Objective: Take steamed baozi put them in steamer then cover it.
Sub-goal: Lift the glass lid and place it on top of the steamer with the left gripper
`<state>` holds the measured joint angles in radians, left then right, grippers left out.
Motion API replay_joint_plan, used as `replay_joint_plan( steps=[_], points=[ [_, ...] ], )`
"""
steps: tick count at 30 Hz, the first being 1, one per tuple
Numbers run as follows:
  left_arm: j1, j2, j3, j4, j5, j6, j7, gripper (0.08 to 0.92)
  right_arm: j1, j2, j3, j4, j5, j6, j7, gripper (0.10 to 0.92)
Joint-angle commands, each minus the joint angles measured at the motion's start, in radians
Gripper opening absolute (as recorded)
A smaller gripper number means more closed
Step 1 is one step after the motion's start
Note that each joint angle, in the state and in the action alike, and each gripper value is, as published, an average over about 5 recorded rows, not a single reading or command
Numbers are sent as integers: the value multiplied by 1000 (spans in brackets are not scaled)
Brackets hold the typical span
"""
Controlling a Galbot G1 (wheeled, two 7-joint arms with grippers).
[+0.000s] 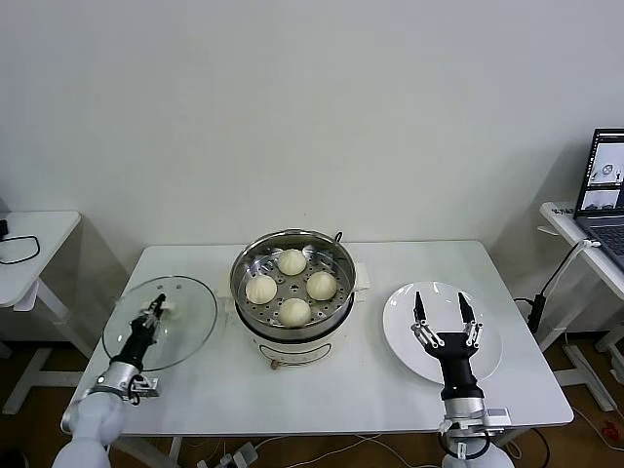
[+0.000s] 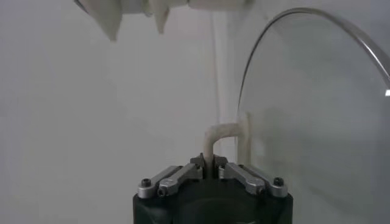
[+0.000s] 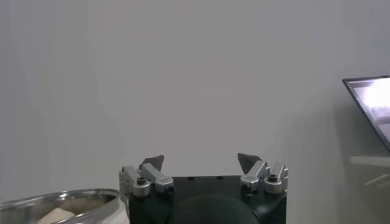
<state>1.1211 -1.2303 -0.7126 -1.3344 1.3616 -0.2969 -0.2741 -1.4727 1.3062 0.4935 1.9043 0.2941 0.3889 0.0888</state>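
The steamer [image 1: 239, 276] stands mid-table, uncovered, with several cream-white baozi [image 1: 292, 261] on its perforated tray. My left gripper [image 1: 158, 307] is shut on the white handle [image 2: 222, 131] of the round glass lid [image 1: 185, 322], which is left of the steamer and apart from it. In the left wrist view the lid [image 2: 317, 122] fills one side, and the left gripper [image 2: 210, 164] pinches the handle. My right gripper [image 1: 445, 314] is open and empty over the white plate [image 1: 405, 341]. The right wrist view shows its gripper [image 3: 201, 161] open, the steamer's rim [image 3: 61, 198] at the edge.
The plate lies right of the steamer and holds nothing. A laptop [image 1: 606, 185] stands on a side table at the far right. Another white table [image 1: 29, 239] with a cable is at the far left. The lid reaches the table's left edge.
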Motion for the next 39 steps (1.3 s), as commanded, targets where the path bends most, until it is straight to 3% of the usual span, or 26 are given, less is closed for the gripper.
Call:
replay_joint_plan(
  steps=[1, 8, 14, 26, 32, 39],
  points=[
    [157, 24, -95, -422, -156, 114, 109, 190, 4, 0, -2, -3, 1, 1, 0, 823],
    [283, 90, -26, -708, -322, 304, 301, 190, 9, -2, -5, -9, 1, 5, -2, 823],
    [248, 121, 138, -806, -286, 415, 405, 190, 10, 0, -6, -18, 1, 14, -4, 823],
    [-4, 187, 527, -817, -175, 754, 565, 190, 6, 10, -4, -40, -19, 24, -9, 823],
    [-152, 139, 677, -763, -137, 853, 585, 190, 8, 19, -1, -49, -32, 25, -9, 823],
    [-256, 65, 777, -655, -97, 881, 582, 190, -1, 22, 17, -49, -40, 28, -9, 823]
  ],
)
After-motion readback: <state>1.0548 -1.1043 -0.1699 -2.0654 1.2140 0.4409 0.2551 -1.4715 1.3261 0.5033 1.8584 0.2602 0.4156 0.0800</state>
